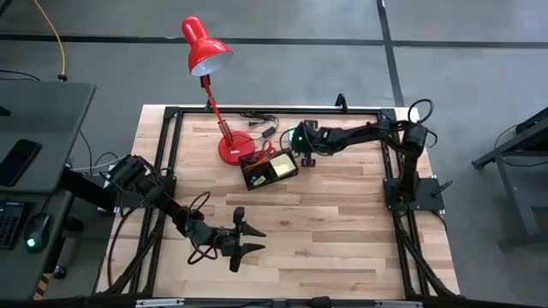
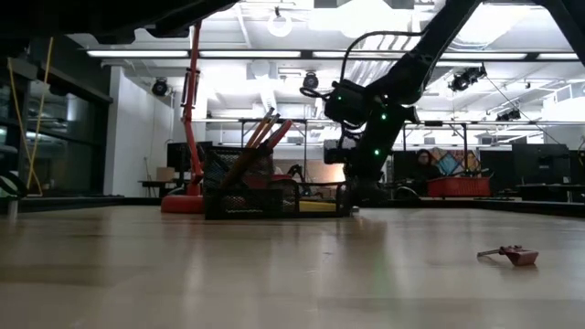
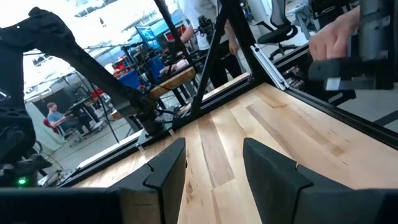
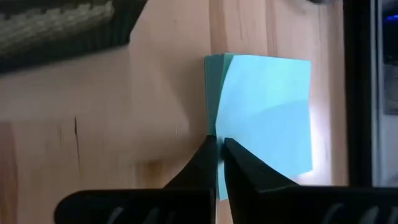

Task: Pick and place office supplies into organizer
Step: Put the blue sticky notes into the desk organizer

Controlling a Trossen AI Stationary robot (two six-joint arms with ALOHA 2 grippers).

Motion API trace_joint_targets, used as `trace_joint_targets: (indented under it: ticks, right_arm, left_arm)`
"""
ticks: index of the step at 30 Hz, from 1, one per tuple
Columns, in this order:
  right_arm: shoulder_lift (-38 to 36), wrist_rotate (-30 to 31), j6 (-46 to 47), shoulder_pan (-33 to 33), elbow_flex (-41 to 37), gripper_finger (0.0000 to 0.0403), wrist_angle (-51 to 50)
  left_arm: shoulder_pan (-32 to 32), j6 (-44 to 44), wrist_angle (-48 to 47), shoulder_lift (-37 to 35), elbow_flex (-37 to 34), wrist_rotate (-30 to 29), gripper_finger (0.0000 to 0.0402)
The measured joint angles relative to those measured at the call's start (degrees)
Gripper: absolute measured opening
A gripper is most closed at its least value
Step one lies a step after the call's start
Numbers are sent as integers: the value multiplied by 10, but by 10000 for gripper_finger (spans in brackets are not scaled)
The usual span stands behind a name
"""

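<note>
I see the wooden desk [image 1: 342,231] with its black frame filling most of the overhead view. The red desk lamp [image 1: 206,47] stands toward the far edge, its round base [image 1: 235,149] just beside the organizer [image 1: 270,168], a small black tray with two compartments. From above, one compartment holds a yellow sticky-note pad [image 1: 280,163]; the other holds dark items with a yellow-green bit that I cannot make out clearly. In the low view the organizer [image 2: 274,194] has orange pencils [image 2: 256,142] leaning up out of it, and red-handled items show through its mesh wall.

My right arm reaches in from the right side, its end effector [image 1: 301,141] down near the desk just beside the organizer's far right corner. In the right wrist view its fingers [image 4: 217,163] are pressed together on the edge of the teal sticky-note pad [image 4: 264,112], which lies on the bare wood outside the tray, with its top sheets fanned slightly off the stack.

My left arm waits at the near left of the desk, its end effector [image 1: 248,238] with fingers [image 3: 168,171] spread apart, holding nothing.

A small reddish piece [image 2: 512,254] lies alone on the desk in the low view, well apart from the tray.
</note>
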Motion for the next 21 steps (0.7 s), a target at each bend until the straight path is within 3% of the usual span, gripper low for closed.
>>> trace_joint_targets:
  ticks: [2,12,21]
  right_arm:
    - [-8,22,0,10,-1,0,-7]
    - [-83,5,18,42,-6,1,-50]
    - [-135,53,26,101,-5,1,-63]
  left_arm:
    - [0,0,0,0,0,0,152]
    - [0,-3,0,0,0,0,152]
    - [0,-3,-9,0,0,0,152]
